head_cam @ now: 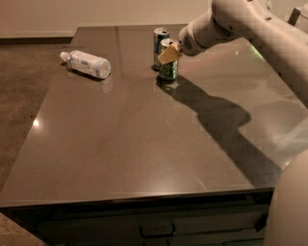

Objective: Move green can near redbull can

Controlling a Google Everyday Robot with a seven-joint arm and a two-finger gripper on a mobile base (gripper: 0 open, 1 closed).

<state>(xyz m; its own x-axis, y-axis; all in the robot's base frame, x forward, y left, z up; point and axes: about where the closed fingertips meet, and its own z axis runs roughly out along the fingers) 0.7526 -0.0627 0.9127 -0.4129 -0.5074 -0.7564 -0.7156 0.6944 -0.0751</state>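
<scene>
Glossy dark tabletop (120, 144), gripper (169, 54) releasing squat green can (168, 71), just beside slim cylindrical redbull can (160, 38).

Your view, likely an office room, dark counter (120, 144), drawers (159, 230) at 6 o'clock, brown carpet (24, 81) at 9 o'clock, pale wall (96, 14) and gripper (169, 54) at 12 o'clock

You count one bench (144, 144) carrying two cans: one green can (168, 71) and one redbull can (160, 38) just behind it. One plastic bottle (86, 64) lies well apart from the green can. One end effector (168, 54) sits at the green can's top.
</scene>
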